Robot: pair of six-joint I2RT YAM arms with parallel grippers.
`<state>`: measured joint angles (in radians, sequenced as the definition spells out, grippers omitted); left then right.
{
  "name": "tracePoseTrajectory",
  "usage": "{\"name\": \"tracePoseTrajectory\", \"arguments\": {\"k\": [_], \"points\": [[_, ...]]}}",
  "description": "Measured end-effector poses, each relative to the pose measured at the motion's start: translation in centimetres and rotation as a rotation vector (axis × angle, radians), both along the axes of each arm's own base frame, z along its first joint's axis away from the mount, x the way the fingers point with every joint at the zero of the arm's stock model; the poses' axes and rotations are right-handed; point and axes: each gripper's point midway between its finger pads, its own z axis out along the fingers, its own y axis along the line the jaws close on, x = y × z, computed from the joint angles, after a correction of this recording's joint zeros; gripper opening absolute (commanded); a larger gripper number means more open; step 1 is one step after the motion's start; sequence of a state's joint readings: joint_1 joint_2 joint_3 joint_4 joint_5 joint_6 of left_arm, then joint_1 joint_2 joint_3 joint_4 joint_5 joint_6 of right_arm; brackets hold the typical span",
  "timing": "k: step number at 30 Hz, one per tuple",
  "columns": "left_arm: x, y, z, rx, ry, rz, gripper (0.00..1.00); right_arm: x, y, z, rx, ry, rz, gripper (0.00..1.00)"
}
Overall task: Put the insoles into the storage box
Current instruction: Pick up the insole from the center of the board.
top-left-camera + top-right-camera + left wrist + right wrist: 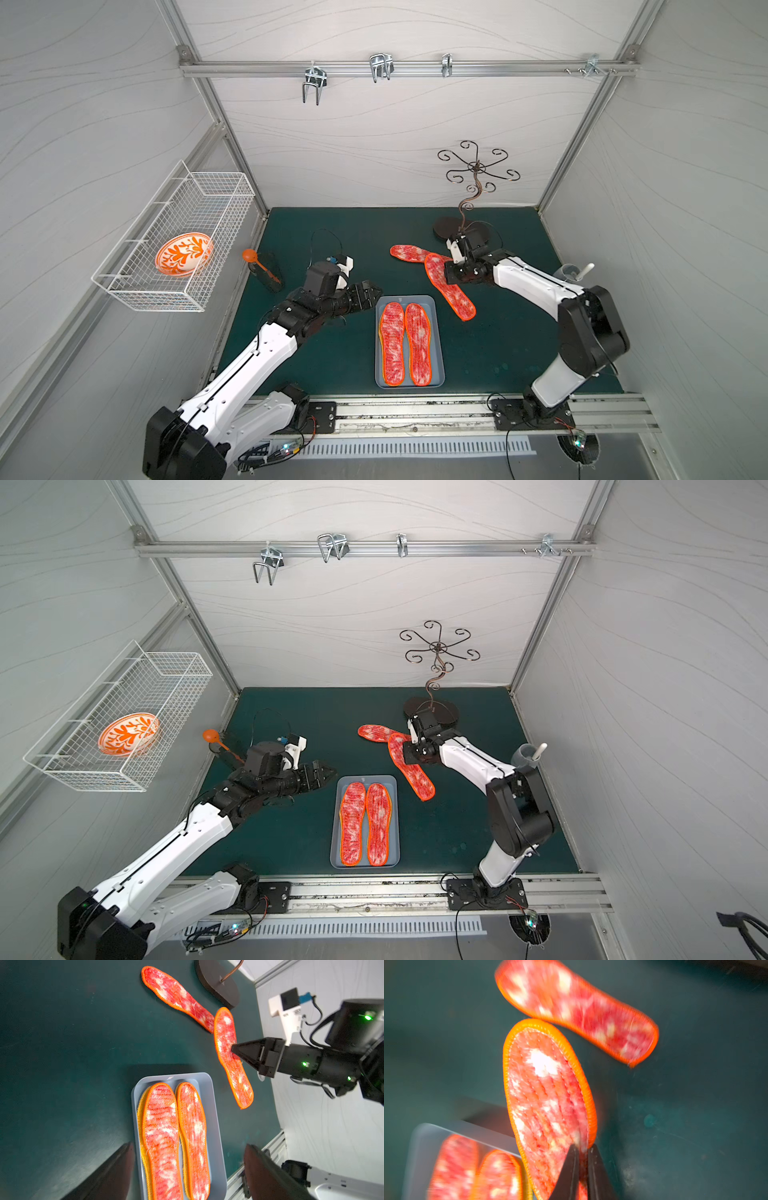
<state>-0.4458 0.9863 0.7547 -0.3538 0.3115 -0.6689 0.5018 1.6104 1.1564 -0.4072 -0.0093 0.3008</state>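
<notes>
Left wrist view: your right gripper [234, 1051] pinches a red insole [225, 1028] by its edge, likely to carry it flat into the box [210, 1093] just beside; your left gripper [371, 291] hangs spread, clear of it.

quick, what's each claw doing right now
left claw: open, holding nothing
right claw: shut on a mottled insole

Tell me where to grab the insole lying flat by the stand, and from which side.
Pinch the loose insole by its stitched edge near the free end, slanting down from its near, open side. It lies flat and thin; the stand base crowds its far side, and the right gripper holds another insole at its other end.
</notes>
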Motion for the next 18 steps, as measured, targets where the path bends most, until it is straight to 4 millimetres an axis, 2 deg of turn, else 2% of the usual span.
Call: {"name": "tracePoseTrajectory", "arguments": {"k": [3, 7, 12, 18], "points": [[0.6, -0.6, 0.3, -0.047, 0.001, 0.031, 0.85, -0.2, 0.9, 3.4, 0.082, -0.065, -0.027, 0.00], [1.0, -2.4, 0.6, -0.058, -0.013, 0.024, 0.83, -1.7, 3.1, 6.3, 0.175, -0.098, -0.045, 0.00], [1.3, -6.1, 1.0, -0.050, -0.024, -0.030, 0.80, -3.9, 5.1, 7.4, 0.250, -0.079, -0.089, 0.00], [1.7, -8.1, 0.3, -0.058, -0.014, -0.044, 0.74, -5.4, 6.1, 8.7, 0.316, -0.071, -0.138, 0.00]]}}
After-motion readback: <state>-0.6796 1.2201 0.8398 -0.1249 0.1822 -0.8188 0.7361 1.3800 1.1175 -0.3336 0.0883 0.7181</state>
